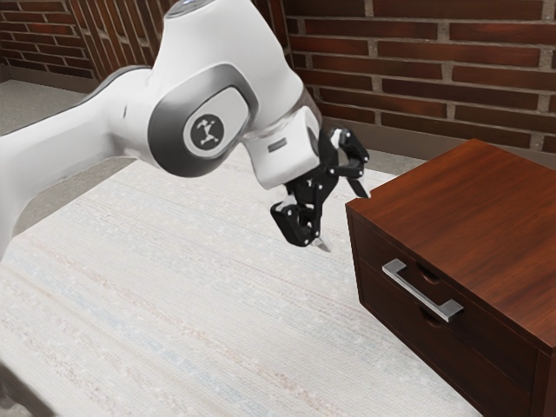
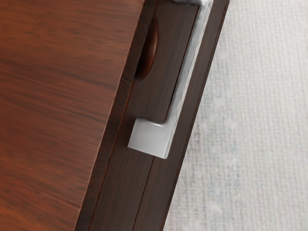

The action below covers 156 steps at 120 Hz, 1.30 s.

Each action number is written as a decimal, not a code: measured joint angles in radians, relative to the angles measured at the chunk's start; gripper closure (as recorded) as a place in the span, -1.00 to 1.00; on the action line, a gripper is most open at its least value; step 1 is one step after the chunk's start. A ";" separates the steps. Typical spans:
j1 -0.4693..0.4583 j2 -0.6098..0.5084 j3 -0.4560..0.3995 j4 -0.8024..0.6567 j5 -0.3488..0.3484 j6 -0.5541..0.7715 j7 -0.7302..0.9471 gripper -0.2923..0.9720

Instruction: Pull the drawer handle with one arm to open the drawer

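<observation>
Both views show the handle [image 1: 423, 291]; exterior view shows the tool [image 1: 345, 219].

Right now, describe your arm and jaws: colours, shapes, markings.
The arm is glossy white, built of rounded shells. Its big joint has a grey ring around a white cap with a small dark emblem. The jaws are black, an angular linkage ending in pale tips.

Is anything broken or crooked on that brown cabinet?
No, nothing stands out. The cabinet stands level, its silver handle sits straight on the drawer front, and the gripper hangs open beside the cabinet's corner, touching nothing.
</observation>
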 joint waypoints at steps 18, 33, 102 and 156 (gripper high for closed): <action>-0.035 0.001 -0.009 -0.016 -0.005 -0.006 0.011 -0.54; -0.057 0.002 -0.020 -0.024 0.004 -0.011 0.001 -0.54; -0.010 -0.080 -0.025 -0.231 0.041 0.130 -0.052 -0.54; -0.085 -0.083 -0.033 -0.255 0.040 0.225 -0.069 -0.54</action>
